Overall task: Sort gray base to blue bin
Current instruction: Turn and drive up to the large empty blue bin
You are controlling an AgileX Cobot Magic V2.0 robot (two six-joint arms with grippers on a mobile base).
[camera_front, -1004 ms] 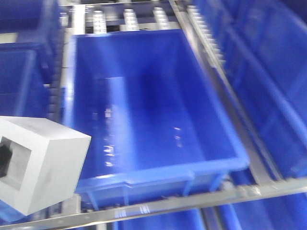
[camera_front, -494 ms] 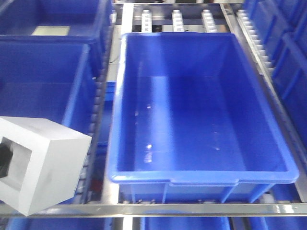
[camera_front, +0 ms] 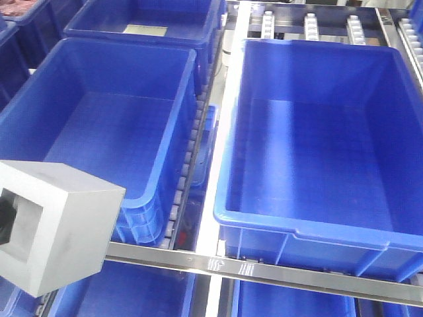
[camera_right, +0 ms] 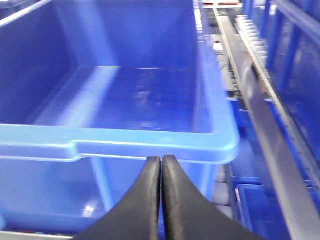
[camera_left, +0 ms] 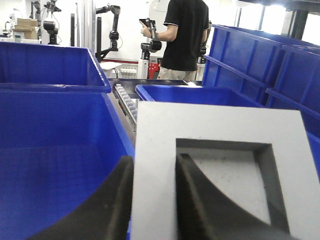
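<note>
The gray base [camera_front: 56, 228] hangs at the lower left of the front view, its square recess facing left. My left gripper [camera_left: 155, 160] is shut on one wall of the gray base [camera_left: 220, 150]: one black finger [camera_left: 112, 200] presses the outside, the other sits inside the recess. A large empty blue bin [camera_front: 264, 221] fills the right of the front view, apart from the base. My right gripper [camera_right: 161, 159] is shut on nothing, its tips just before the near rim of the blue bin [camera_right: 125, 137]. The front view does not show it.
A second empty blue bin [camera_front: 92, 132] lies left of the first, behind the base. A metal rail [camera_front: 198, 261] runs across the front, with roller strips [camera_front: 192, 165] between bins. More blue bins surround. A person in black [camera_left: 187, 35] stands far off.
The bins have slid rightward across the front view and a second bin has come into view at left. The gray base keeps its place in the frame, still gripped.
</note>
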